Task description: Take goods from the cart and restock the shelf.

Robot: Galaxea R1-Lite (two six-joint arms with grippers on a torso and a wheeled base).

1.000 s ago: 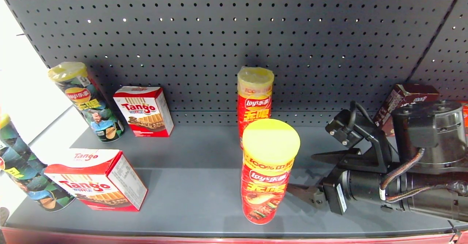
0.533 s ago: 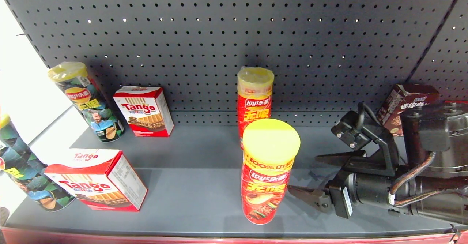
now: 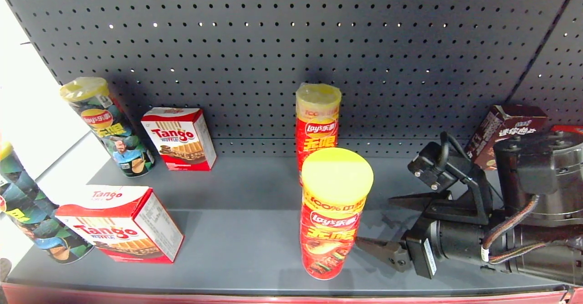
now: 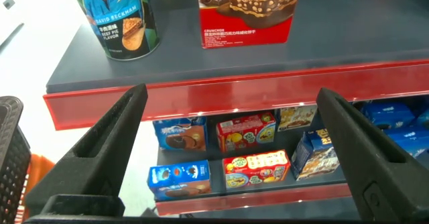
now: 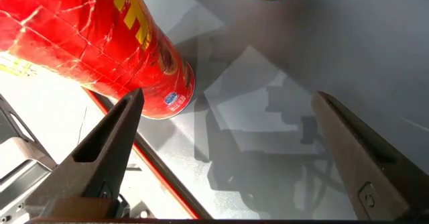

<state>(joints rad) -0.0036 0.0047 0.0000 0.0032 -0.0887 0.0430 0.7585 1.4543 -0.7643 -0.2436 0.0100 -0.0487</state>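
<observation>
The front can (image 3: 332, 231), red with a yellow lid, is standing upright at lower centre of the head view, near the front of the shelf (image 3: 237, 231) and directly before the rear can (image 3: 317, 121). It is keeping exactly the place it had a second ago. The right gripper (image 3: 373, 222) is lying just to the right of it, jaws spread wide and holding nothing, its lower tip close to the can's wall but apart from it. Over the last second the arm is drifting slightly rightward and then back, while the wrist is sinking a little; the can is not following, which is suggesting that it is already released and standing on its own.

In the right wrist view the front can (image 5: 100, 43) is leaning across the frame with its base close by one fingertip, and the right gripper (image 5: 228, 98) is gaping over bare shelf.

The left gripper (image 4: 231, 95) is hanging before the shelf's red lip (image 4: 375, 73), equally wide open and empty.

This placement is looking finished; the arm is probably needing only to back straight out without brushing the can
</observation>
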